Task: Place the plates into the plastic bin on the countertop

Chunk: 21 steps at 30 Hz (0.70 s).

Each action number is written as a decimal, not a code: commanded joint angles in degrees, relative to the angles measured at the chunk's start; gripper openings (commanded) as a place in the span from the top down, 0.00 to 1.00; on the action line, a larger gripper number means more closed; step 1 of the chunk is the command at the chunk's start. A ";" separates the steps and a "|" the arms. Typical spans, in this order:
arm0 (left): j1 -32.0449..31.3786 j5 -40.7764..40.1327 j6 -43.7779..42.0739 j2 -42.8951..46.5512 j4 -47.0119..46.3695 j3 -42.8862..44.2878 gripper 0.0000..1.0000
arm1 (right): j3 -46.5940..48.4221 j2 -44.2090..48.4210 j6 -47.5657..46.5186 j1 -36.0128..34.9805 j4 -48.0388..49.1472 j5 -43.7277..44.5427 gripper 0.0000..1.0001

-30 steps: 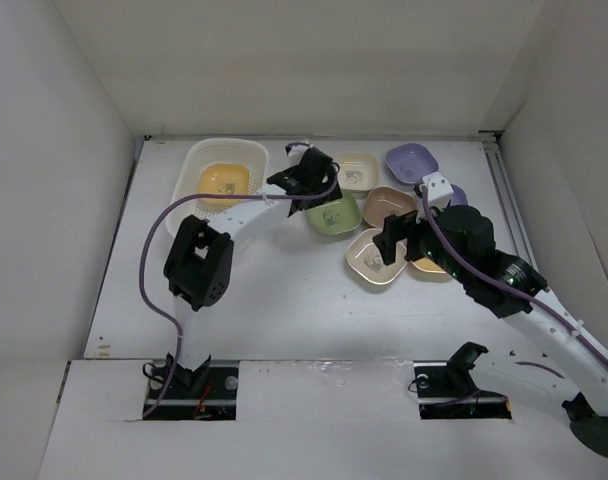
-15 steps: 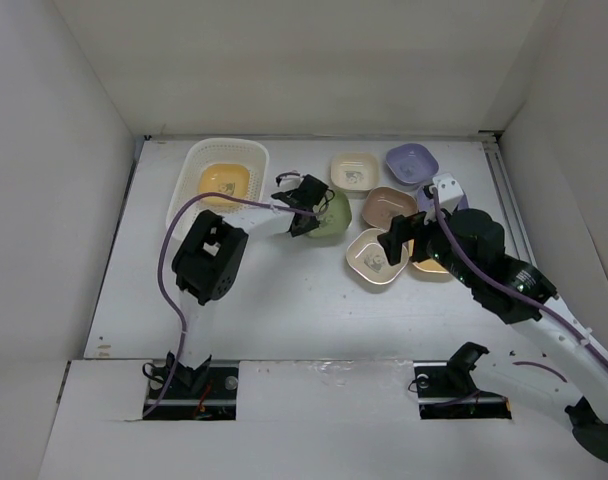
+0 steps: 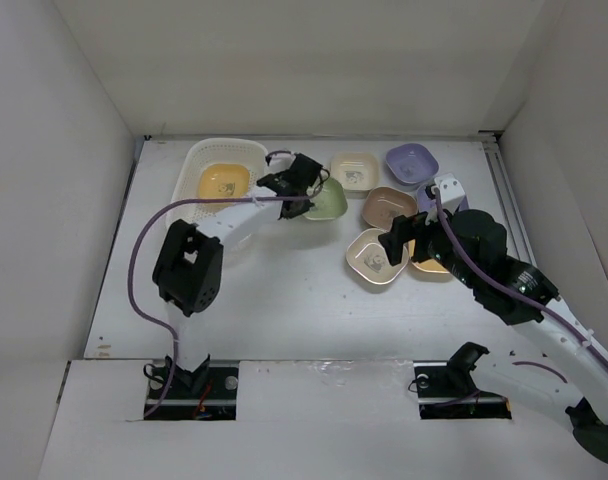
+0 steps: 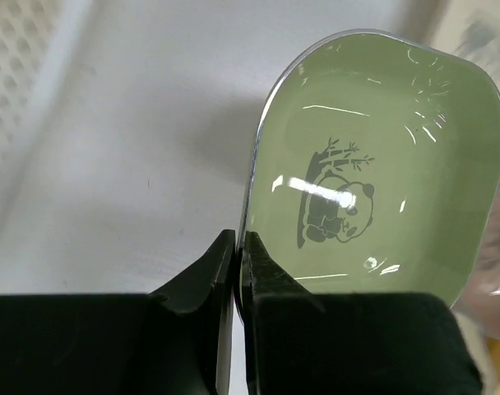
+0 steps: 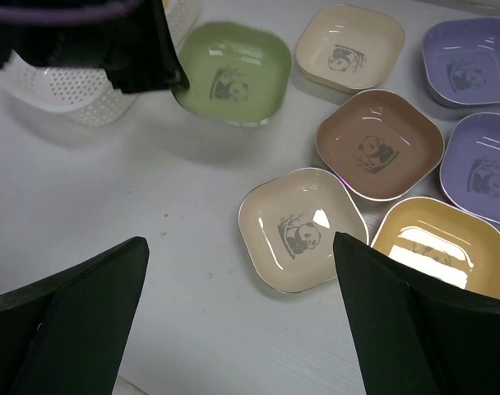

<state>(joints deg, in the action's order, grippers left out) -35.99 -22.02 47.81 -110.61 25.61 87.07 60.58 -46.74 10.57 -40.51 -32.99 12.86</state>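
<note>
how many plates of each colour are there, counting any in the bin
cream plates: 2
lavender plates: 2
yellow-orange plates: 2, one of them in the bin
green plate: 1
brown plate: 1
total: 8
</note>
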 commanded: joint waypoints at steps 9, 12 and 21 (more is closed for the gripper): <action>21.38 -0.48 4.72 11.82 2.17 5.23 1.00 | 0.16 -0.28 0.07 -0.18 3.28 -0.82 0.00; 27.27 1.72 14.74 15.06 -2.20 -2.32 1.00 | -0.46 -0.81 0.07 -0.18 4.60 -2.05 0.00; 31.06 2.86 27.16 6.30 -0.64 -0.41 1.00 | -1.51 -1.34 0.07 -0.18 5.13 -4.34 0.00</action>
<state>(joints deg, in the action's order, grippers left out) -4.91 -18.85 68.55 -101.97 24.62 82.59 59.07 -48.47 10.52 -40.51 -31.51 9.82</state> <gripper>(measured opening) 0.021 0.999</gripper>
